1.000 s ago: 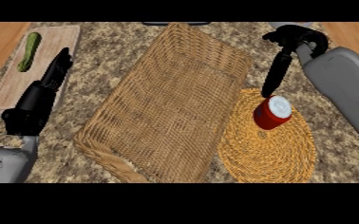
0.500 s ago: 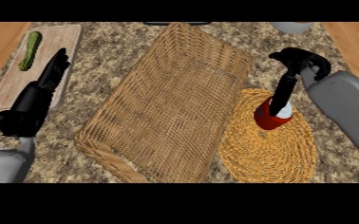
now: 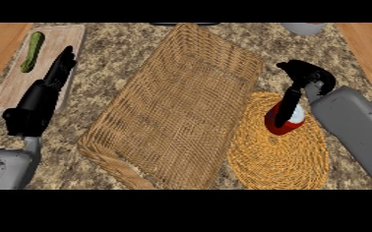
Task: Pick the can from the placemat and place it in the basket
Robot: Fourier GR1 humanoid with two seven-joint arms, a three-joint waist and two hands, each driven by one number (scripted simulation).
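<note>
The red can [image 3: 282,126] with a white top stands on the round woven placemat [image 3: 276,163] at the right of the counter. My right hand [image 3: 307,73] hangs just behind the can, and its straight fingers [image 3: 290,102] reach down across the can's top and touch it; the hand is open and curls round nothing. The large flat wicker basket [image 3: 174,108] lies in the middle, its right edge against the placemat, with nothing in it. My left hand [image 3: 45,92] rests open at the far left, fingers pointing away from me.
Under and beyond my left hand lies a wooden cutting board [image 3: 58,34] with a green cucumber [image 3: 33,52] on it. At the top right edge sits a grey bowl [image 3: 303,27]. The counter is speckled stone [image 3: 116,44].
My right hand has come down and nearer, from behind the placemat to the can, and its fingers now lie over the can's top. The left hand has barely moved.
</note>
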